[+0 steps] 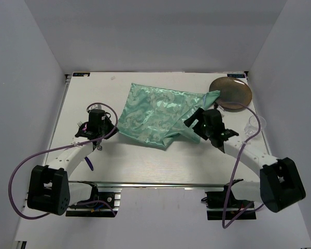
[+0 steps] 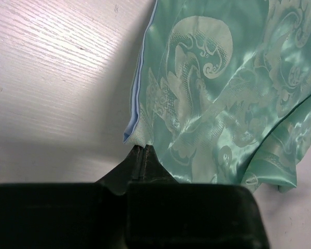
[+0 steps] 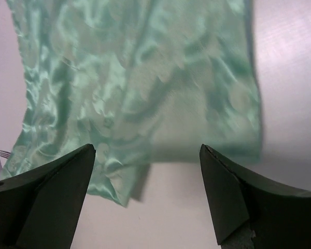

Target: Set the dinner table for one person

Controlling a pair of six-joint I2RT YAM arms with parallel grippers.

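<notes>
White table (image 1: 160,163) fills the middle of the top view, with a metal rail (image 1: 160,184) along its near edge, where both arm bases sit.

Green cloth (image 1: 155,114): shiny, patterned and rumpled. It lies on the far half of the table, from about the middle toward the far right corner. One tip reaches onto the rim of a round brownish plate (image 1: 230,93) in that corner. The cloth's near right part is folded over on itself.

Left gripper (image 1: 108,127): low over the table, left of centre, at the cloth's left edge. In the wrist view the jaws are pressed together, pinching the cloth's (image 2: 223,104) hemmed corner, which curls up to show a pale blue underside.

Right gripper (image 1: 193,120): over the cloth's near right edge. Jaws spread wide in the wrist view (image 3: 147,150), nothing between them; the cloth (image 3: 140,78) lies below, blurred on its right side.

What looks like a clear glass (image 1: 253,124) stands near the right edge, nearer than the plate.
</notes>
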